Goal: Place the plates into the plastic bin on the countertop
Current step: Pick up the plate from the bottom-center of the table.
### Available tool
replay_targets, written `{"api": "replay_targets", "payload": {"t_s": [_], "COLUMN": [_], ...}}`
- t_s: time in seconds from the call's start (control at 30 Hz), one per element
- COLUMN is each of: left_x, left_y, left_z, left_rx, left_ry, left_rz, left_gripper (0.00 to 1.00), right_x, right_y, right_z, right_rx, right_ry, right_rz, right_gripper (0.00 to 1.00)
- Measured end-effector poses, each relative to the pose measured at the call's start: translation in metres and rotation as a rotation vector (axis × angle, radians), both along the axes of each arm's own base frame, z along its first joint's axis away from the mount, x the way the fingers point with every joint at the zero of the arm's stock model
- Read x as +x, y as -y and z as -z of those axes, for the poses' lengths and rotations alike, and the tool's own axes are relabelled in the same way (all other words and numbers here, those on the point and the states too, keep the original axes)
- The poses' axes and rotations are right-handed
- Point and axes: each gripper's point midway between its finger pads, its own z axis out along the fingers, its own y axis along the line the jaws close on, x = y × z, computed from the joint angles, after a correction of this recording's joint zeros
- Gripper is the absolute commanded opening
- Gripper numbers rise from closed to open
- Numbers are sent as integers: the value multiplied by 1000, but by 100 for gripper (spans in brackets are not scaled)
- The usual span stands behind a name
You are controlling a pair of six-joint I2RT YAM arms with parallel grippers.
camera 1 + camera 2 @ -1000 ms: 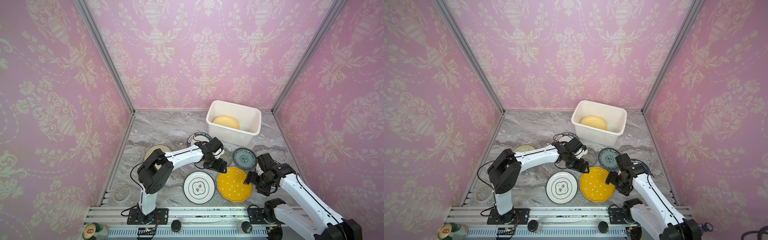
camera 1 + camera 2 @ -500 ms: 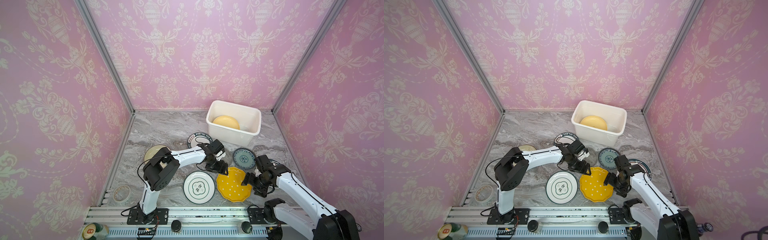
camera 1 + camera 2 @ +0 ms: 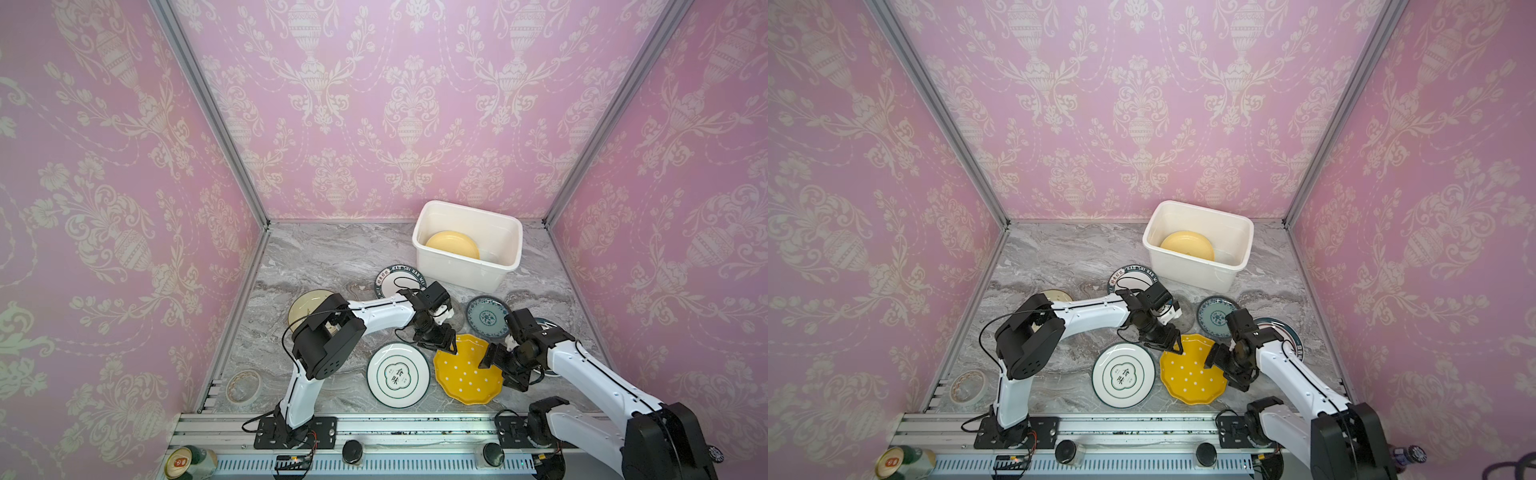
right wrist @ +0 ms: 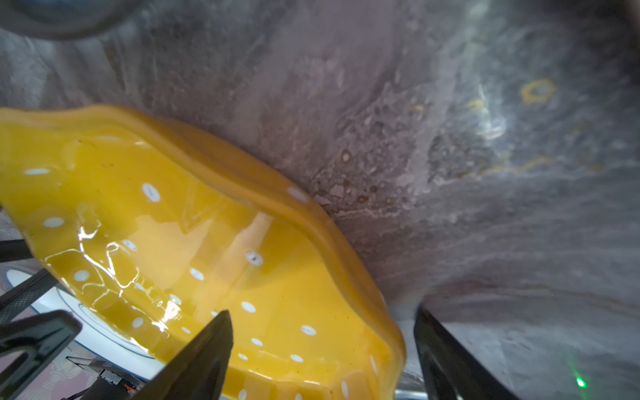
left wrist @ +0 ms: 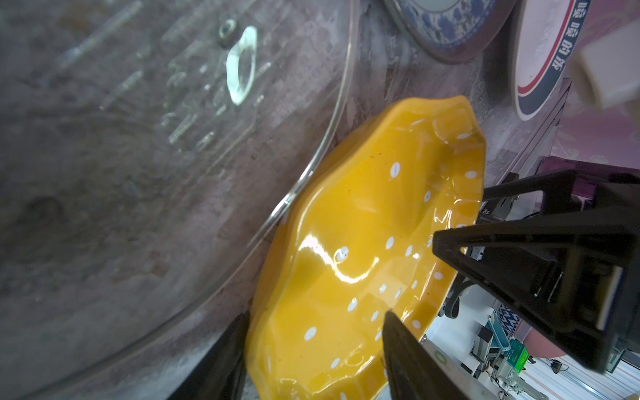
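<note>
On the table (image 3: 332, 257) near the front, the dotted yellow plate (image 3: 467, 370) lies well apart from the bin (image 3: 457, 274). The left fingers (image 5: 405, 360) and right fingers (image 4: 207, 353) straddle opposite rims, open, pinching nothing. Uneven lifting could let it slip, or knock the glass plate (image 5: 194, 166) beside it.

White arms (image 3: 382, 312), black joints (image 3: 324, 347) (thin black cables (image 3: 283, 345)).

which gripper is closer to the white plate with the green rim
Left. The left gripper straddles the rim of the yellow plate right beside the white plate; the right gripper straddles the yellow plate's opposite rim.
</note>
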Motion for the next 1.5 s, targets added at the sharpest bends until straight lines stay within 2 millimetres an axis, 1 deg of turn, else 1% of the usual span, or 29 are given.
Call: {"api": "replay_targets", "payload": {"t_s": [0.13, 0.47, 0.6, 0.9, 1.17, 1.5], "left_x": [-1, -2, -2, 1, 2, 4], "left_y": [2, 3, 3, 8, 8, 8], "left_z": [-1, -3, -3, -5, -1, -4], "left_rx": [-10, -16, -17, -38, -57, -93], "left_ry": [-8, -12, -13, -5, -10, -38], "left_rz": [3, 5, 1, -6, -25, -45], "left_gripper": [57, 54, 52, 52, 51, 46], "right_x": [2, 2, 2, 0, -1, -2], "right_y": [-2, -3, -3, -1, -1, -1], "right_z": [0, 1, 1, 1, 0, 0], "right_rx": [10, 15, 14, 6, 16, 17], "right_ry": [3, 4, 3, -5, 31, 40], "right_rz": [-2, -3, -2, -5, -13, -17], "right_gripper": [82, 80, 80, 79, 79, 79]}}
